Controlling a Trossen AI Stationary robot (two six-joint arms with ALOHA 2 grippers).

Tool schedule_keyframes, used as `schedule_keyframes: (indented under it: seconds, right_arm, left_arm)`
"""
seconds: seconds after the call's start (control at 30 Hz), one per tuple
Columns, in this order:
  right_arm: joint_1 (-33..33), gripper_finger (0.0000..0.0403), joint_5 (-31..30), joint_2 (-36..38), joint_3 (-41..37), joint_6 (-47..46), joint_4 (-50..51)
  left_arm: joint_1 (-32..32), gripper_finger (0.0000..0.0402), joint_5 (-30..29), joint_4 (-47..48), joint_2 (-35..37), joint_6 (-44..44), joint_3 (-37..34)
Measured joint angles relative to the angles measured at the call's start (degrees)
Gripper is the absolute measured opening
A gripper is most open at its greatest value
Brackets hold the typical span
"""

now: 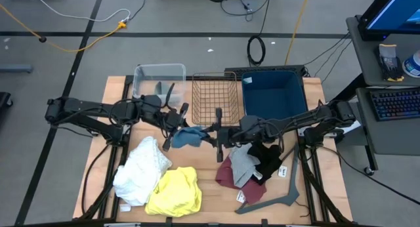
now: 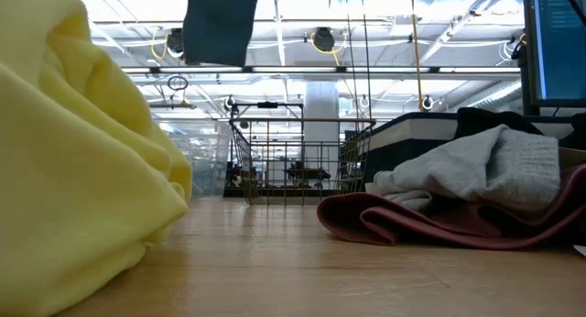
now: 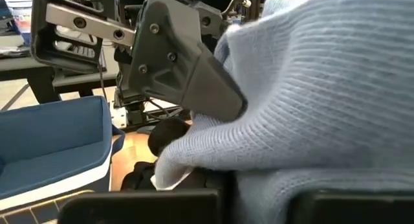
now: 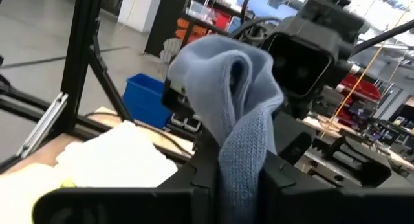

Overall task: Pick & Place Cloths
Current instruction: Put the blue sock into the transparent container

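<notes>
Item: blue cloth, a soft, light knit, sagging limply; best pinched at a bunched fold. It is hanging in the air between both sets of fingers. Right gripper is pinching its draped end. Left gripper is also clamping it. Both arms are reaching level, meeting mid-table.

Along the table's far edge — clear tub, wire basket, blue bin; grey hanger near the front.
</notes>
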State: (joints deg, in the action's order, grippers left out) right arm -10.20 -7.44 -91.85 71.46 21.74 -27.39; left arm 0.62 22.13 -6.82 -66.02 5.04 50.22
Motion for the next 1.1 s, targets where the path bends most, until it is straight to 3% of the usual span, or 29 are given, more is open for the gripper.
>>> schedule_keyframes:
  seconds: [0.33,0.6,0.83,1.1]
  right_arm:
    - [-1.8,0.0123,-0.8,0.7,0.1,0.0,7.5]
    - [-4.7,0.0174,-9.5,0.6,0.0,0.4,15.8]
    - [-7.4,0.0192,-15.2,0.7,0.0,0.1,23.5]
    - [-9.6,0.0190,-15.3,0.7,0.0,-2.6,33.4]
  left_arm:
    - [0.1,0.0003,-2.4,2.6,0.0,-1.2,0.0]
    - [2.3,0.0002,-4.8,2.2,0.0,-4.5,-0.1]
    - [5.7,0.0001,-4.8,0.5,0.0,-7.6,-0.1]
    - [9.6,0.0001,-5.0,-1.4,1.0,-10.1,0.0]
